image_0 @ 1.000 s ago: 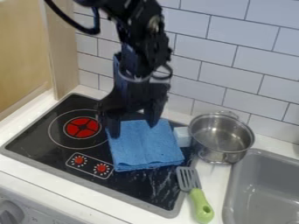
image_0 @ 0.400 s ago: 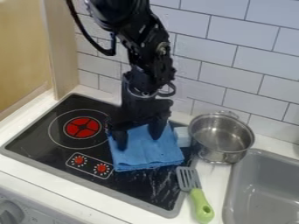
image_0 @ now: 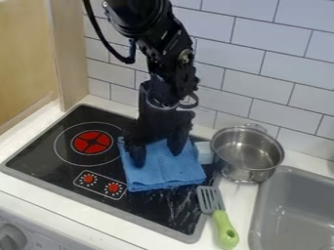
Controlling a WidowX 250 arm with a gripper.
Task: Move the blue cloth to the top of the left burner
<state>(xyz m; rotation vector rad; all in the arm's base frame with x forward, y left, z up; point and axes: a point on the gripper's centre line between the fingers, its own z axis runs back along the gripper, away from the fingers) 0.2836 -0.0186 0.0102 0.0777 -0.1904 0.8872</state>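
- The folded blue cloth [image_0: 163, 168] lies on the right part of the black cooktop [image_0: 39, 158], to the right of the left burner [image_0: 91, 142] and off its red centre.
- The gripper covers the cloth's far part, so its far edge is hard to make out.
- The gripper [image_0: 157, 155] is open, its two fingers spread wide over the cloth, with cloth showing between them; whether the tips press on it cannot be told.
- The arm [image_0: 171, 61] hangs over the cooktop's far side, its upper part cut off by the top edge.
- Two red knobs [image_0: 87, 179] sit on the cooktop's near left part.
- A small pale block [image_0: 203, 153] stands just right of the cloth, between it and the stainless steel pot [image_0: 246, 155].
- The slotted spatula [image_0: 225, 227] lies near the cooktop's right edge, green handle toward the near side.
- The grey sink [image_0: 293, 215] at near right is cut off.
- White wall tiles [image_0: 267, 73] rise behind.
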